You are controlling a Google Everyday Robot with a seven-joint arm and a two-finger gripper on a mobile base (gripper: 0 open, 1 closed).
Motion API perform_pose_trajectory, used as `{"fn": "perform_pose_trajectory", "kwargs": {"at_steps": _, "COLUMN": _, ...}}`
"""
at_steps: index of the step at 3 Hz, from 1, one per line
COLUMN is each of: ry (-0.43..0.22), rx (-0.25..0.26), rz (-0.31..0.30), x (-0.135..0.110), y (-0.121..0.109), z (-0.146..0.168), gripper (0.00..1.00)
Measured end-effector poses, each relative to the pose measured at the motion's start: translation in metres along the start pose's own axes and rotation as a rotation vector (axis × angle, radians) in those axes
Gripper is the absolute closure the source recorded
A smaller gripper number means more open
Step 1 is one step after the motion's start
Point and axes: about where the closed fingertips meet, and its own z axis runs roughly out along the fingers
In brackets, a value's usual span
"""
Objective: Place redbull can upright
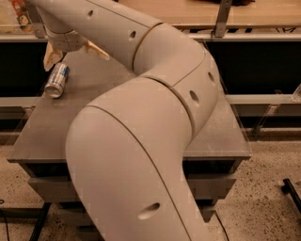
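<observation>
The redbull can (57, 80), slim and silver with blue panels, lies on its side near the far left edge of the grey table (44, 136), its top end facing the front. My gripper (75, 60) hovers just behind and above the can, open, with one tan finger (51, 57) right over the can's far end and the other finger (97, 50) out to the right. Nothing is between the fingers. My large beige arm (155, 117) fills the middle of the view and hides most of the table.
The table's left edge runs close beside the can. A dark shelf unit with a wooden top (188, 12) stands behind the table. Speckled floor (268, 197) shows at the right, and a metal post (221, 19) rises at the back.
</observation>
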Motion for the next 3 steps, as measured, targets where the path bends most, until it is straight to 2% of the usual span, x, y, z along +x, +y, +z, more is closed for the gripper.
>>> {"fn": "perform_pose_trajectory", "kwargs": {"at_steps": 1, "ry": 0.0, "rx": 0.0, "rz": 0.0, "x": 0.0, "y": 0.0, "z": 0.0, "gripper": 0.0}}
{"fn": "perform_pose_trajectory", "kwargs": {"at_steps": 2, "ry": 0.016, "rx": -0.026, "rz": 0.011, "x": -0.002, "y": 0.004, "z": 0.003, "gripper": 0.0}}
{"fn": "perform_pose_trajectory", "kwargs": {"at_steps": 3, "ry": 0.051, "rx": -0.04, "rz": 0.039, "x": -0.009, "y": 0.022, "z": 0.008, "gripper": 0.0}}
